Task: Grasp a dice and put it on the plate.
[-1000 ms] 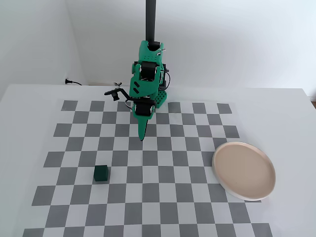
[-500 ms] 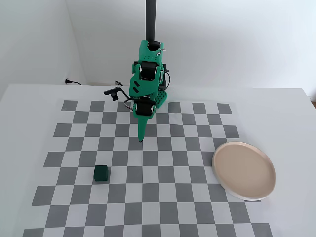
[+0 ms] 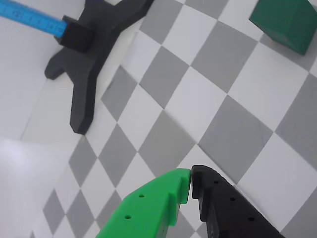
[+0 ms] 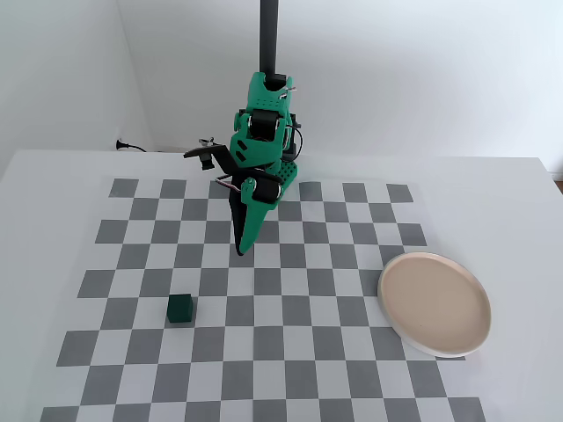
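In the fixed view, the dice (image 4: 181,308) sits on the checkered mat (image 4: 290,352), below and left of the pincer (image 4: 239,251), apart from it. The pincer's fingers are pressed together, empty, tip pointing down. The plate (image 4: 435,303) lies well off to its right.

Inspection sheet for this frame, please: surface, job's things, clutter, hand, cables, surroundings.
Surface: grey-and-white checkered mat on a white table.
Job's things: dark green dice on the mat, left in the fixed view, untouched; beige plate at the right, nothing on it.
Clutter: nothing seen.
Hand: hand shut, holding nothing, above the mat, apart from the dice.
Cables: thin wires at the arm; dark plug by the wall.
Surroundings: white wall; black stand foot in the wrist view.
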You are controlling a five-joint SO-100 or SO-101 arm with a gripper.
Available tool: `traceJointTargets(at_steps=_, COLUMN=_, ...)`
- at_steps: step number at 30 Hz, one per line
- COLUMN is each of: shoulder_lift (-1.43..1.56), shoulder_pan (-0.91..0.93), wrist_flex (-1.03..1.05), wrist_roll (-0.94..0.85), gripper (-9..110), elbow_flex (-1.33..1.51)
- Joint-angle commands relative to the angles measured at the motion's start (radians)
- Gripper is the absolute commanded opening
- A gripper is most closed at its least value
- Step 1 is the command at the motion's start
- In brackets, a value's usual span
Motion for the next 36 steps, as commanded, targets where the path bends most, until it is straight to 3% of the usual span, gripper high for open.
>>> traceJointTargets(at_steps=1, shoulder_lift=0.006, shoulder_pan=0.011, wrist_flex=-0.020, wrist_roll=-0.212, gripper=-3, elbow_flex=-0.026)
traceJointTargets(at_steps=6, shoulder_lift=0.005, shoulder_pan=0.032, wrist_flex=-0.066, wrist_roll=-0.374, gripper=-4, elbow_flex=-0.029)
traceJointTargets(at_steps=10, shoulder_lift=0.008, shoulder_pan=-0.018, wrist_flex=-0.051, wrist_roll=-0.669, gripper=-4, elbow_flex=-0.020)
traceJointTargets(at_steps=18, shoulder_lift=0.011, shoulder_pan=-0.123, wrist_flex=-0.058, wrist_roll=-0.962, gripper=-4, elbow_flex=-0.020)
traceJointTargets(at_steps=27, shoulder_lift=0.011, shoulder_pan=-0.178, wrist_flex=-0.031, wrist_roll=-1.005, gripper=-4, elbow_flex=-0.021)
traceJointTargets(at_steps=36, shoulder_lift=0.012, shoulder_pan=-0.156, wrist_flex=-0.060, wrist_roll=-0.956, gripper=10, elbow_flex=-0.028)
